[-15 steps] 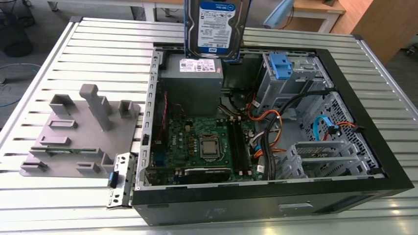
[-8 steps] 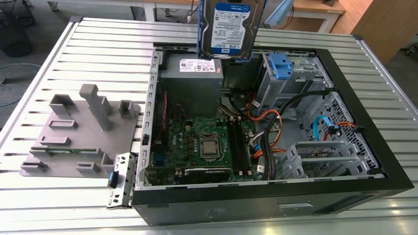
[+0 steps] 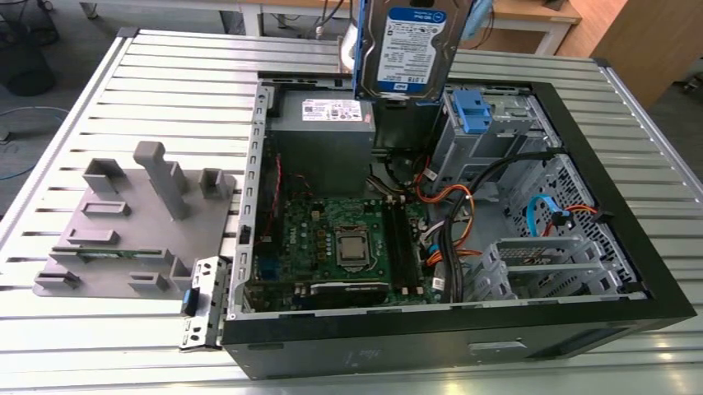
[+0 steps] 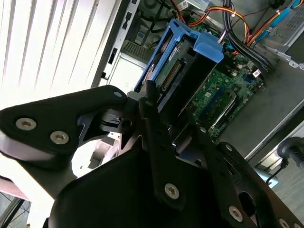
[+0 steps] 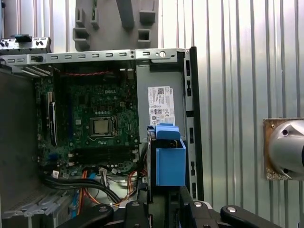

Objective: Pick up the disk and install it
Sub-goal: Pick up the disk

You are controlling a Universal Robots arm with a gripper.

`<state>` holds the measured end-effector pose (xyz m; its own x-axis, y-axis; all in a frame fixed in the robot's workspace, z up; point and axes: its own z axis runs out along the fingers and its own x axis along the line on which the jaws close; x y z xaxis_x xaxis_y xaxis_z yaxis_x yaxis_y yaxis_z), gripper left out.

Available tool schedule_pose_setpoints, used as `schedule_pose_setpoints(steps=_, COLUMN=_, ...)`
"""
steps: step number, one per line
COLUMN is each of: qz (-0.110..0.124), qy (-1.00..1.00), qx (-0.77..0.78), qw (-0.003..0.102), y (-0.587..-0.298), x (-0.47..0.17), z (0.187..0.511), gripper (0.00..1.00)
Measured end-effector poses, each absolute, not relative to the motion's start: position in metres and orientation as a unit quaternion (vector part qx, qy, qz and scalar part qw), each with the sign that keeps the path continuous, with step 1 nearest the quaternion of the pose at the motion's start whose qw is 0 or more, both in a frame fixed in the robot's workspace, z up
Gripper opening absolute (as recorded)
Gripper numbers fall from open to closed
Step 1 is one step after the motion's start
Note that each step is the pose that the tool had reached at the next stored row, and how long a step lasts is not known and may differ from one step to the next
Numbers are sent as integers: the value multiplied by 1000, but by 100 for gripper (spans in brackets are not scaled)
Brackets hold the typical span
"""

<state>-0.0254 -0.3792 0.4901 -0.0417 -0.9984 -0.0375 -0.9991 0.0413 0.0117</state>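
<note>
Disk: the disk (image 3: 403, 51) hung upright over the far side of the open computer case (image 3: 439, 337), with its blue frame (image 5: 169, 164) around it.
Claw: the claw (image 4: 171, 121) was closed on the disk, with a dark finger (image 4: 151, 114) on either side.
Label: a white-and-blue sticker (image 3: 409, 41) faced the exterior view.
Cut off: the disk's top ran past that view's upper edge.
Below: a grey box (image 3: 324, 136) with a white sticker and a green board (image 3: 329, 239) lay inside the case.
Desk: the desk (image 3: 165, 90) was ribbed metal, and a grey plastic holder (image 3: 132, 222) lay on it at the exterior view's left.

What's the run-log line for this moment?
gripper: shut on disk | disk: held over open case | install: not yet done
</note>
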Motion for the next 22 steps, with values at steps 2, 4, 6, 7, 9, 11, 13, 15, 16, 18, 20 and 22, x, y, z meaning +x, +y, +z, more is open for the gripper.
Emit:
schedule_pose_setpoints(steps=2, qz=17, qy=722, qx=-692, qw=9, y=-379, x=-25, z=490, gripper=35)
schedule_pose_setpoints(steps=4, qz=17, qy=722, qx=-692, qw=9, y=-379, x=-25, z=490, gripper=35)
schedule_pose_setpoints(steps=6, qz=17, qy=722, qx=-692, qw=9, y=-379, x=-25, z=490, gripper=35)
schedule_pose_setpoints(steps=7, qz=17, qy=722, qx=-692, qw=9, y=-380, x=-24, z=490, gripper=35)
schedule_pose_setpoints(steps=9, qz=17, qy=721, qx=-692, qw=9, y=-381, x=-24, z=490, gripper=35)
schedule_pose_setpoints(steps=11, qz=17, qy=722, qx=-692, qw=9, y=-383, x=-24, z=490, gripper=35)
schedule_pose_setpoints(steps=13, qz=17, qy=722, qx=-692, qw=9, y=-385, x=-24, z=490, gripper=35)
schedule_pose_setpoints(steps=15, qz=17, qy=721, qx=-692, qw=9, y=-388, x=-24, z=490, gripper=35)
schedule_pose_setpoints(steps=16, qz=17, qy=721, qx=-692, qw=9, y=-389, x=-24, z=490, gripper=35)
schedule_pose_setpoints(steps=18, qz=17, qy=722, qx=-692, qw=9, y=-392, x=-25, z=490, gripper=35)
schedule_pose_setpoints(steps=20, qz=17, qy=722, qx=-692, qw=9, y=-395, x=-25, z=490, gripper=35)
schedule_pose_setpoints(steps=22, qz=17, qy=721, qx=-692, qw=9, y=-398, x=-24, z=490, gripper=35)
